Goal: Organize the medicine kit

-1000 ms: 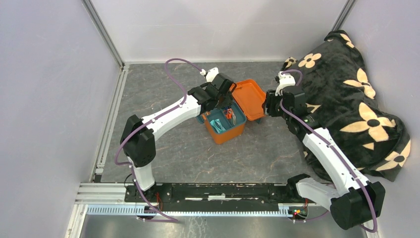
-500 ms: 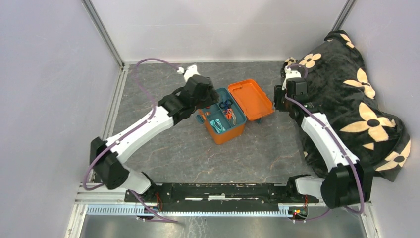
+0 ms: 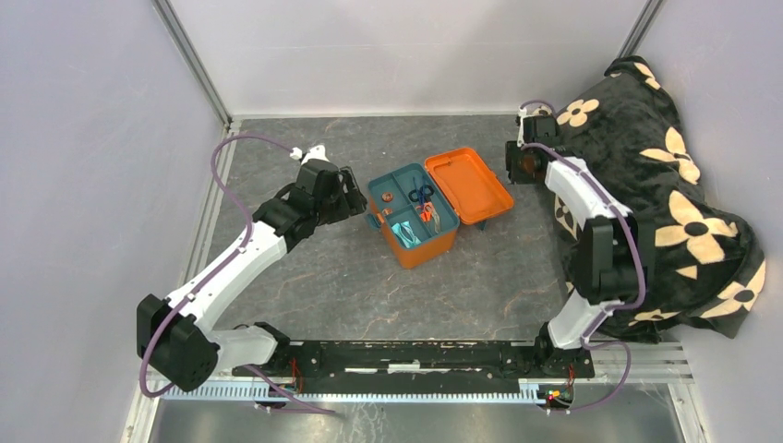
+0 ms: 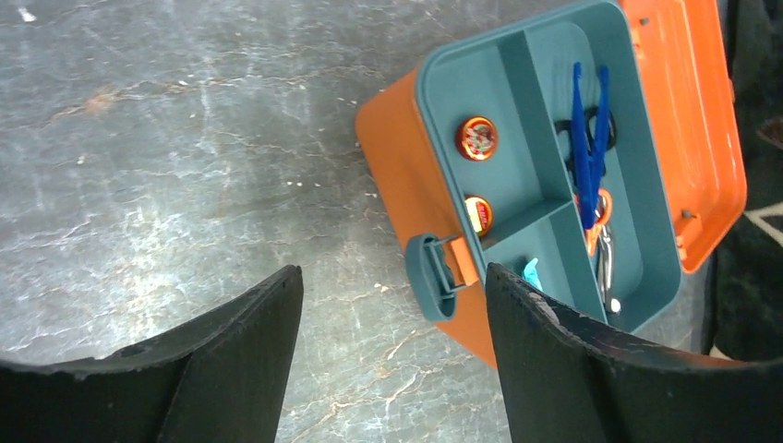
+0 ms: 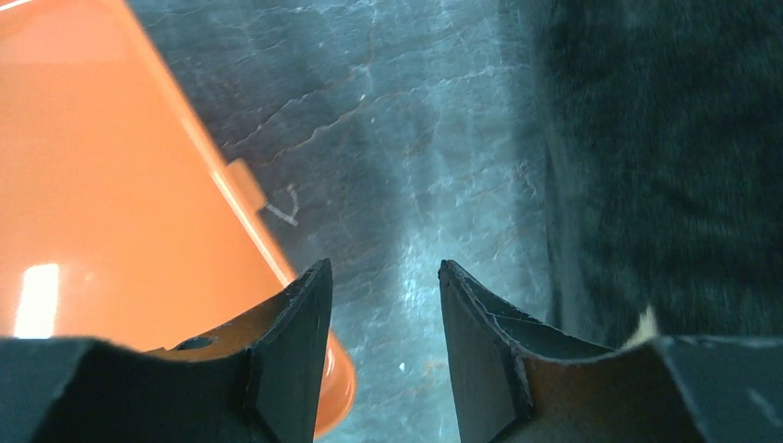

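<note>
The medicine kit (image 3: 427, 247) is a small orange box standing open in the middle of the floor. Its orange lid (image 3: 467, 185) is folded back to the right. Inside it a teal tray (image 3: 397, 189) holds blue scissors (image 4: 586, 120), two round tins (image 4: 477, 138) and small items. My left gripper (image 3: 355, 194) hovers just left of the kit, open and empty. In the left wrist view the left gripper (image 4: 392, 277) stands over bare floor, with the teal latch (image 4: 434, 277) near its right finger. My right gripper (image 3: 511, 163) sits open beside the lid's far right edge (image 5: 102, 185), nothing between its fingers (image 5: 305, 305).
A black blanket with cream flowers (image 3: 665, 185) fills the right side, close to the right arm and seen dark in the right wrist view (image 5: 665, 157). White walls with metal rails (image 3: 208, 212) enclose the grey marbled floor (image 3: 369, 286).
The left arm has pulled back to the left from over the kit and its jaws have widened. The right arm has come down lower beside the lid's right edge.
</note>
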You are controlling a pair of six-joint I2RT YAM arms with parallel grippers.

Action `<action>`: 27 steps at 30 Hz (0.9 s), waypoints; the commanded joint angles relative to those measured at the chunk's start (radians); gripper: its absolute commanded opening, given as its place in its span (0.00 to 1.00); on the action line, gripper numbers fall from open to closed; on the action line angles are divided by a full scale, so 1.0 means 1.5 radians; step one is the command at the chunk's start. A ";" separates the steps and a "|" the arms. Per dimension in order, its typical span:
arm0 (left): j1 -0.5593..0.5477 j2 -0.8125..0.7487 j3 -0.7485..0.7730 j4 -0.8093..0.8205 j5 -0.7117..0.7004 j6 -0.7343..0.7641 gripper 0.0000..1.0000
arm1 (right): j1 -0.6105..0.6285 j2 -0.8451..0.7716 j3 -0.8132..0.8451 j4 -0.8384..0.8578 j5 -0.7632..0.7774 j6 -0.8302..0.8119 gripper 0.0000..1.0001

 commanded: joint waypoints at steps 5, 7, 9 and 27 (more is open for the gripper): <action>0.008 0.020 -0.024 0.070 0.102 0.064 0.81 | -0.028 0.145 0.130 -0.080 -0.041 -0.106 0.53; 0.009 0.034 -0.028 0.075 0.116 0.065 0.81 | -0.032 0.158 0.123 -0.074 -0.103 -0.112 0.53; 0.010 0.050 -0.029 0.077 0.118 0.065 0.81 | -0.033 0.165 0.116 -0.069 -0.156 -0.114 0.52; 0.072 0.060 -0.057 0.073 0.095 0.072 0.78 | -0.033 0.063 -0.123 0.125 -0.466 0.029 0.51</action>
